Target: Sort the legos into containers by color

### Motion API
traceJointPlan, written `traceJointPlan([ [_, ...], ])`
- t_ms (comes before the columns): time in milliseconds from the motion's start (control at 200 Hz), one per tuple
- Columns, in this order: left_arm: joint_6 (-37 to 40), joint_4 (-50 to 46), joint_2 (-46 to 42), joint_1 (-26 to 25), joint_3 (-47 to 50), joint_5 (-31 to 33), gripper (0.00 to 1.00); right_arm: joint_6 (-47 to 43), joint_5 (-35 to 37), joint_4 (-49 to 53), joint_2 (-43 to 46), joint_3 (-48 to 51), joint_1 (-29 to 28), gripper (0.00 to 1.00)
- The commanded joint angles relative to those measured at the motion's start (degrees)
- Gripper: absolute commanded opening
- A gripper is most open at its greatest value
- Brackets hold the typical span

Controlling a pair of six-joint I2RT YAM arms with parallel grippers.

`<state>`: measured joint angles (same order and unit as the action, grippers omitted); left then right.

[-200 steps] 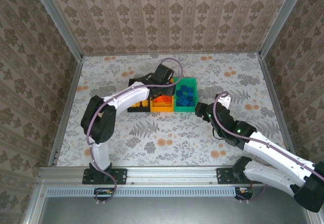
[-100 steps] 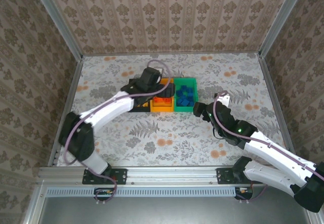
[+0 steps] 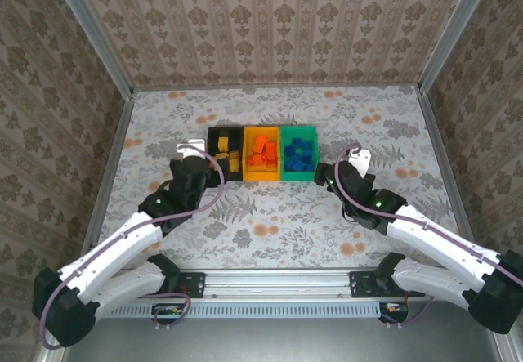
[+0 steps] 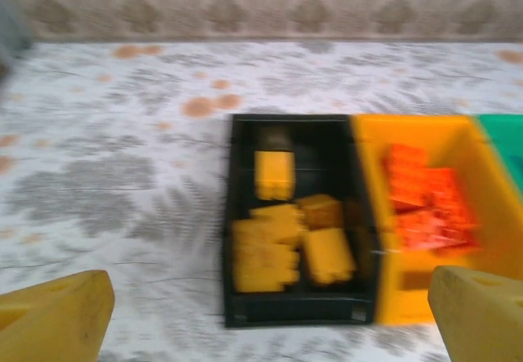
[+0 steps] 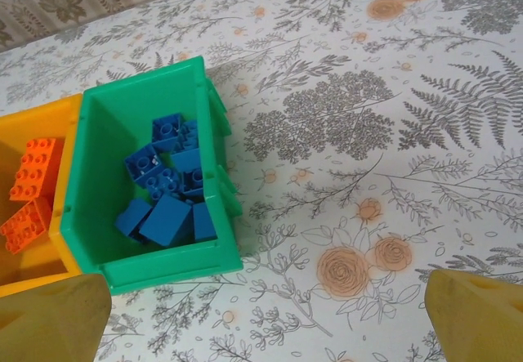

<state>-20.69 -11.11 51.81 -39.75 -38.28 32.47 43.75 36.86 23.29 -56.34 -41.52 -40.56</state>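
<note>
Left gripper (image 3: 212, 173): spread wide, empty, hovering near black bin (image 3: 209, 144) of yellow legos (image 4: 282, 243).
Right gripper (image 3: 324, 176): spread, empty, beside green bin (image 5: 147, 268) holding blue legos (image 5: 167, 190).

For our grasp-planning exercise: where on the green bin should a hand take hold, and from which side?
On the green bin, I'd pinch the right long wall at its rim from above, one finger inside, one outside. That side stands free; its left wall sits against the yellow-orange bin, and the blue bricks lie below the rim.
</note>
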Motion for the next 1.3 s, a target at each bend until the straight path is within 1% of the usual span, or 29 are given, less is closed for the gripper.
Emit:
traceJointPlan([
  [0, 7.5, 2.2, -1.3, 4.3, 2.9, 14.5, 1.0, 0.2, 2.7, -1.9, 0.0, 1.4, 0.4, 1.0],
  [50, 10.7, 5.2, -1.1, 7.9, 4.5, 14.7, 1.0, -0.4, 2.4, -3.2, 0.2, 2.2, 0.5, 1.0],
  [115, 12.3, 8.3, 0.1, 13.0, 6.1, 13.4, 1.0, -1.9, 2.0, -4.8, 0.3, 3.0, 0.5, 1.0],
  [150, 11.9, 9.9, 1.6, 16.8, 6.8, 12.5, 1.0, -2.5, 2.1, -5.2, 0.4, 3.3, 0.6, 1.0],
  [220, 10.8, 13.5, 5.5, 22.2, 8.0, 9.7, 1.0, -3.3, 2.7, -5.5, 0.5, 3.5, 0.6, 1.0],
  [255, 10.7, 16.3, 7.8, 24.2, 8.8, 7.9, 1.0, -3.5, 3.3, -5.4, 0.5, 3.5, 0.7, 1.0],
  [285, 11.4, 19.2, 9.9, 25.1, 9.4, 7.7, 1.0, -3.7, 3.8, -5.4, 0.6, 3.6, 0.7, 1.0],
  [340, 14.3, 25.8, 14.1, 25.4, 10.4, 9.8, 1.0, -3.9, 4.5, -5.3, 0.8, 4.0, 0.8, 1.0],
  [420, 19.9, 35.5, 20.5, 25.4, 11.0, 9.6, 1.0, -4.2, 5.6, -5.5, 1.4, 5.0, 1.1, 1.0],
  [515, 25.5, 43.3, 27.1, 25.4, 11.3, 6.3, 1.0, -4.7, 5.9, -6.3, 2.5, 6.5, 1.5, 1.0],
  [560, 28.1, 47.1, 29.9, 25.4, 11.6, 5.9, 1.0, -5.0, 6.0, -6.6, 3.0, 6.9, 1.8, 1.0],
  [590, 28.8, 47.8, 30.8, 24.9, 11.1, 6.5, 1.0, -5.2, 5.9, -6.8, 3.4, 7.2, 2.1, 1.0],
  [695, 31.0, 53.9, 33.2, 25.4, 11.5, 0.5, 1.0, -6.1, 5.8, -8.1, 4.3, 8.2, 2.6, 1.0],
  [760, 30.1, 54.9, 34.4, 25.9, 11.3, -1.5, 1.0, -6.4, 5.8, -9.1, 4.4, 8.7, 3.0, 1.0],
  [810, 31.4, 58.7, 36.1, 25.9, 11.9, -2.0, 1.0, -6.6, 5.8, -9.6, 4.3, 9.1, 3.3, 1.0],
  [840, 30.2, 56.6, 36.0, 26.2, 11.1, -1.6, 1.0, -6.8, 5.8, -10.0, 4.2, 9.2, 3.5, 1.0],
  [880, 28.9, 53.8, 35.7, 27.4, 10.1, -3.8, 1.0, -6.9, 5.9, -10.3, 3.8, 9.3, 3.9, 1.0],
  [945, 26.8, 52.7, 35.5, 29.5, 9.9, -5.9, 1.0, -7.4, 5.8, -10.7, 3.4, 9.4, 4.4, 1.0],
  [1035, 24.9, 51.6, 35.1, 31.6, 9.9, -9.1, 1.0, -8.0, 5.7, -11.1, 2.5, 9.4, 4.9, 1.0],
  [1200, 24.0, 49.8, 35.3, 33.2, 9.1, -13.0, 1.0, -8.0, 5.5, -11.3, 1.4, 9.6, 6.1, 1.0],
  [1260, 23.9, 50.1, 35.0, 33.5, 9.4, -13.8, 1.0, -8.0, 5.0, -11.5, 1.4, 9.8, 6.3, 1.0],
  [1295, 24.1, 51.9, 34.7, 33.7, 10.4, -15.1, 1.0, -8.2, 4.7, -11.8, 1.4, 9.9, 6.4, 1.0],
])
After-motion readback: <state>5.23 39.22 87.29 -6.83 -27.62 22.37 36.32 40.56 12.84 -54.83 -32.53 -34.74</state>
